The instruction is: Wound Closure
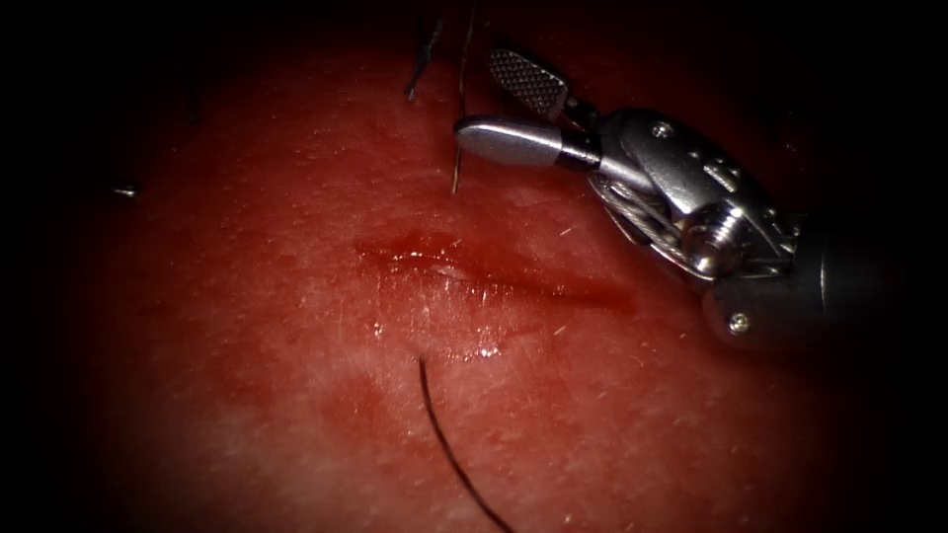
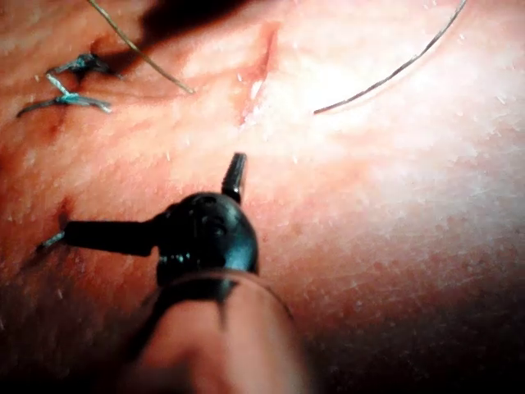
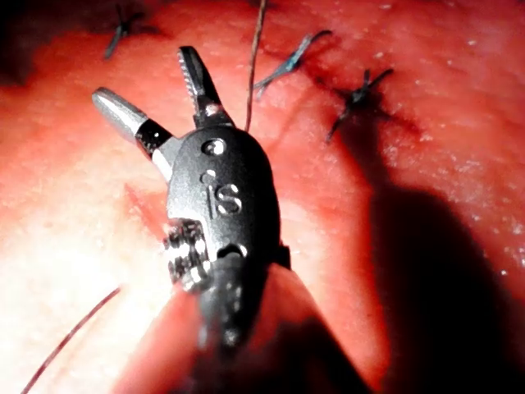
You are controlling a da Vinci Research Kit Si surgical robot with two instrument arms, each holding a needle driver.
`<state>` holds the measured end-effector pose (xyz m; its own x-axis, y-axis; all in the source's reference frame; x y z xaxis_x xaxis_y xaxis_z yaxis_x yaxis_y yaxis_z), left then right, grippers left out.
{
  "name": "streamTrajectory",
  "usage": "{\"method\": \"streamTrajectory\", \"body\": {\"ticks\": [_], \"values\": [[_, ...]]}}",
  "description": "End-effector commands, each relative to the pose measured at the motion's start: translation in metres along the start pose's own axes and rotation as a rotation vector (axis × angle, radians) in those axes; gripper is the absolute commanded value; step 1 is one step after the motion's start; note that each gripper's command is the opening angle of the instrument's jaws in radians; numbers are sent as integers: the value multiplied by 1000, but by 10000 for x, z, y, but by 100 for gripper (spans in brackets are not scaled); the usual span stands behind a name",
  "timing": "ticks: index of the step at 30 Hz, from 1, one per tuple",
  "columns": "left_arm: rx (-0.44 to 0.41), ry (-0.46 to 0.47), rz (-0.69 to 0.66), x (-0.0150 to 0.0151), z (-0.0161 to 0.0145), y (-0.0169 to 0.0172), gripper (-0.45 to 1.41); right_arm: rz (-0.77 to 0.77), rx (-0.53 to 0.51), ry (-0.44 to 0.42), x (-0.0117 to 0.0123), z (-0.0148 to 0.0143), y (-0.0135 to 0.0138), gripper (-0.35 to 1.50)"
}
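The cut [image 1: 494, 278] runs across the tissue [image 1: 247, 326], wet with red fluid. My right tool [image 1: 489, 99] hovers beyond the cut with its jaws open and nothing between them; it also appears in the right wrist view [image 3: 141, 74]. Just left of its jaws a thin strand of thread [image 1: 459, 109] comes down and meets the tissue beyond the cut's left part. A dark thread [image 1: 444, 439] leaves the tissue on the near side, under the cut's left part. My left tool [image 2: 152, 195] stands with jaws spread wide, holding nothing, a short way from the cut [image 2: 256, 70].
Knotted stitches with cut thread ends [image 3: 357, 98] sit in the tissue past the right tool, another [image 1: 423, 64] at the far edge, and more [image 2: 70, 82] near the left tool. The right tool's shaft [image 1: 790, 286] lies past the right end of the cut.
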<state>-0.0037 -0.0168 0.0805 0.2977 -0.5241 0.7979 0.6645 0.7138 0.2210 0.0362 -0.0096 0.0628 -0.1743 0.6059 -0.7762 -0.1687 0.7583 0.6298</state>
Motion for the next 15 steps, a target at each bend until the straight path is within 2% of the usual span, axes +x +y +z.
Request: {"method": "streamTrajectory", "body": {"ticks": [1,2,3,6,8,11,13,14,15], "values": [[-4,2,11,3,3,-9,140,1,3,1,-6,3,-2,91],[-9,7,22,1,2,-14,138,1,4,1,-6,3,-2,91],[65,-6,50,-4,5,-32,133,0,5,3,-7,1,-3,89],[175,-27,74,-9,13,-65,126,0,7,6,-7,-2,-4,89],[199,-10,109,-12,19,-83,126,1,10,8,-6,-5,-6,89],[282,24,277,-21,34,-138,120,21,17,26,-4,-17,-10,89],[293,16,349,-23,38,-160,116,22,-4,44,-2,-24,-11,89],[305,5,416,-22,40,-178,113,24,-26,49,-1,-31,-15,86],[305,9,460,-20,42,-190,111,8,-29,50,1,-34,-17,69]]}}
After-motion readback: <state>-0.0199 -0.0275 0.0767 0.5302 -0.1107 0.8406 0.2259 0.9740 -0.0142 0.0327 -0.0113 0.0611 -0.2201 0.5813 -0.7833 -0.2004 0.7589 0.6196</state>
